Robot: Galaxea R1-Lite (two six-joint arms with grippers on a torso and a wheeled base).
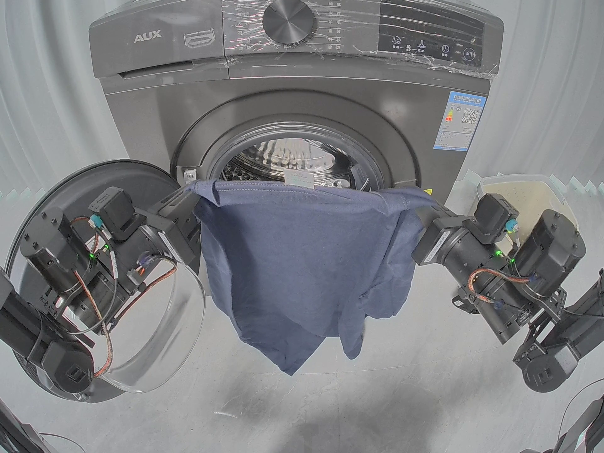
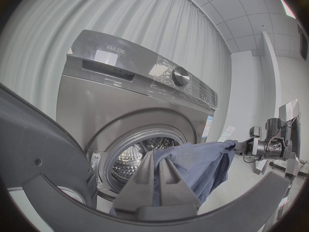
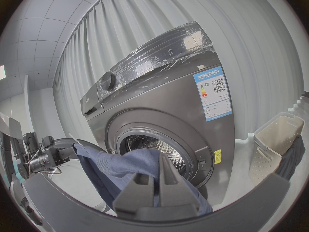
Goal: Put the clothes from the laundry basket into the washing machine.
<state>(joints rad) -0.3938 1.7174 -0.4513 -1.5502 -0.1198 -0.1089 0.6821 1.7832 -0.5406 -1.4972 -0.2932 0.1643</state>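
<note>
With left gripper [image 1: 192, 197] and right gripper [image 1: 429, 212] clamping shirt [image 1: 296, 265] corners, top edge runs level across open drum mouth [image 1: 296, 153], rest hanging; door [image 1: 75, 187] swung left.

Straight ahead, washing machine [image 1: 296, 95], with door [image 1: 135, 180] swung open to the left and drum [image 1: 296, 155] at centre front. Before the drum opening, shirt [image 1: 296, 259] stretched side to side and hanging down towards the floor. At the shirt's left top corner, left gripper [image 1: 190, 195], pinched onto the cloth, in front of the open door. At the right top corner, right gripper [image 1: 433, 212], likewise pinched on. To the right of the machine, just beside it on the floor, laundry basket [image 1: 528, 190], with another garment [image 3: 291, 160] hanging at the side away from the machine.
</note>
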